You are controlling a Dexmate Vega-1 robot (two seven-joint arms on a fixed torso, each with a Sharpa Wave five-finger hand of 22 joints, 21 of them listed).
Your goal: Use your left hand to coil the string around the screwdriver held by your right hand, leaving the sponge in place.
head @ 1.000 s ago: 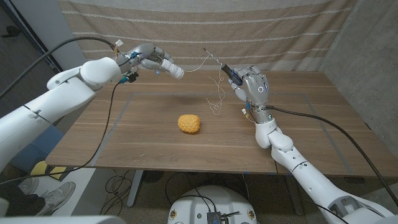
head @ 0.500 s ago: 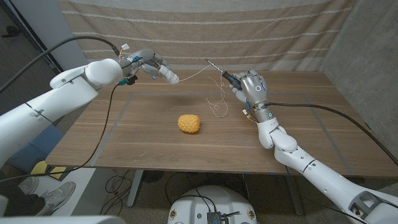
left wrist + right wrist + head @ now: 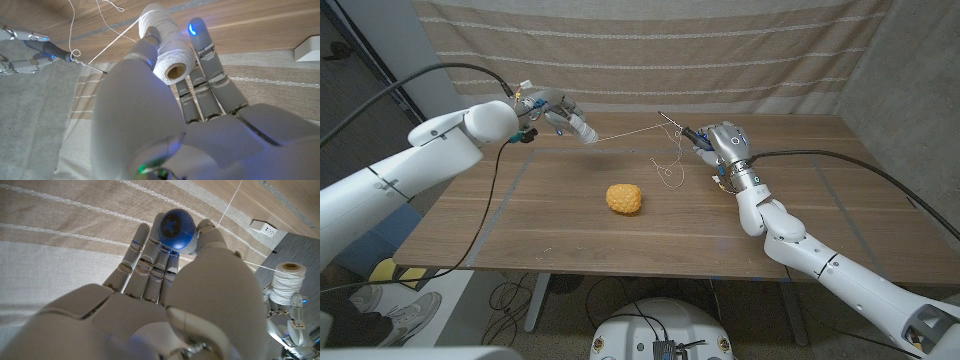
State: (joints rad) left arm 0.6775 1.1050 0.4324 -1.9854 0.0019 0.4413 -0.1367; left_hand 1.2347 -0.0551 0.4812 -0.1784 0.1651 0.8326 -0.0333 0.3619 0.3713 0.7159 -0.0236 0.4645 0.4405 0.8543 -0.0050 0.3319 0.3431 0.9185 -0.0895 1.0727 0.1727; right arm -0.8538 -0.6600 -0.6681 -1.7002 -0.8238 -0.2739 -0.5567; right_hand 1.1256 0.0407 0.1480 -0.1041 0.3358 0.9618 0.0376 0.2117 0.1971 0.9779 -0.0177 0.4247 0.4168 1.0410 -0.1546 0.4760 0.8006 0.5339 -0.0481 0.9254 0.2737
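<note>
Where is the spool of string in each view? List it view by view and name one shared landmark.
Head view: spool of string in the left hand, upper left.
Left wrist view: spool at top centre, between the fingers.
Right wrist view: spool at the right edge.
Shared landmark: the taut string running to the screwdriver.

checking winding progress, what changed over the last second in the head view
The left hand, gripping the string spool, swung it lower and toward the robot's left, away from the screwdriver, and the string between them pulled into a straighter line. The right hand, gripping the screwdriver, dropped slightly toward the table. The yellow sponge stayed in place, and a loose loop of string still hangs below the screwdriver.
</note>
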